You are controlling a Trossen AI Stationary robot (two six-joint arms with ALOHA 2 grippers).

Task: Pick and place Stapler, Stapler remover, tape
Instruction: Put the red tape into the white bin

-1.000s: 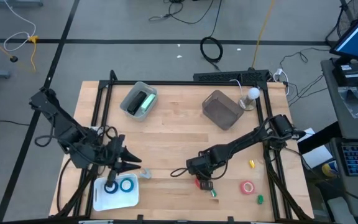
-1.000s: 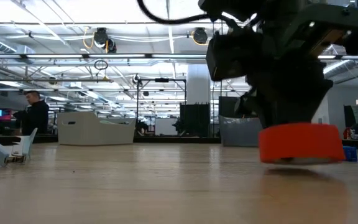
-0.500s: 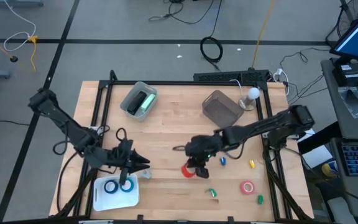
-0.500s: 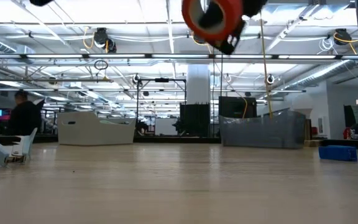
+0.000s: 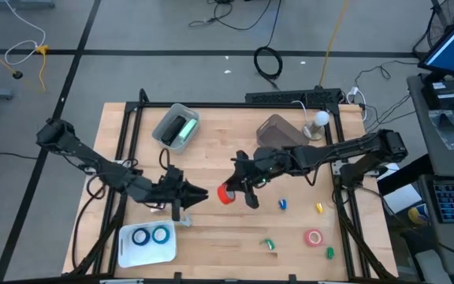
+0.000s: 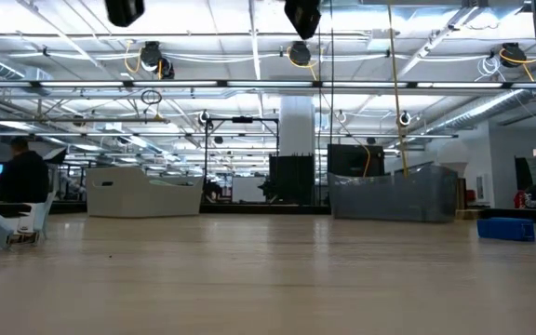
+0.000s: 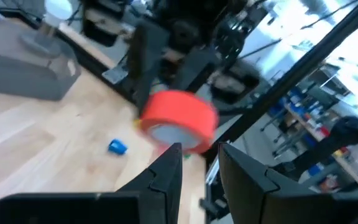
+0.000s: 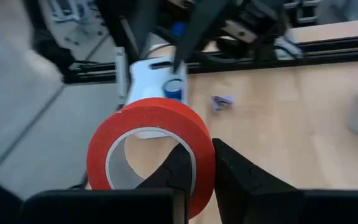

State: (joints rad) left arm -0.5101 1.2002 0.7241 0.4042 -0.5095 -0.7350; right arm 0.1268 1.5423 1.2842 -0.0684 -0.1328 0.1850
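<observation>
My right gripper (image 5: 232,192) hangs over the table's middle, shut on a red tape roll (image 5: 225,194) with a pale core. My left gripper (image 5: 202,194) points level at that roll from the left and stands open and empty; the roll (image 7: 179,121) shows just beyond its fingertips. Two blue tape rings (image 5: 151,235) lie flat in a white tray (image 5: 128,252) at the near left. A pink-red roll (image 5: 314,237) lies flat at the near right. The green stapler (image 5: 181,128) lies in a clear bin. A small pale stapler remover (image 8: 221,101) rests on the wood beside the tray. My right gripper pinches the red roll's wall (image 8: 197,134), with one finger (image 8: 178,171) inside the ring's hole and the other (image 8: 232,168) outside it. The fingers come nearly level from the table's right. The roll is lifted clear of the table and stands on edge.
A grey bin (image 5: 280,136) and a white lamp (image 5: 320,121) stand at the far right. Small blue (image 5: 282,204), yellow (image 5: 319,207) and green (image 5: 268,244) bits lie scattered near the right. Bare wood lies between the two arms and the far bins.
My right gripper has lifted the red roll off the table and carried it up and toward the far left, tipping from steeply downward to nearly level. My left gripper has moved from over the white tray toward the right, up to the roll.
</observation>
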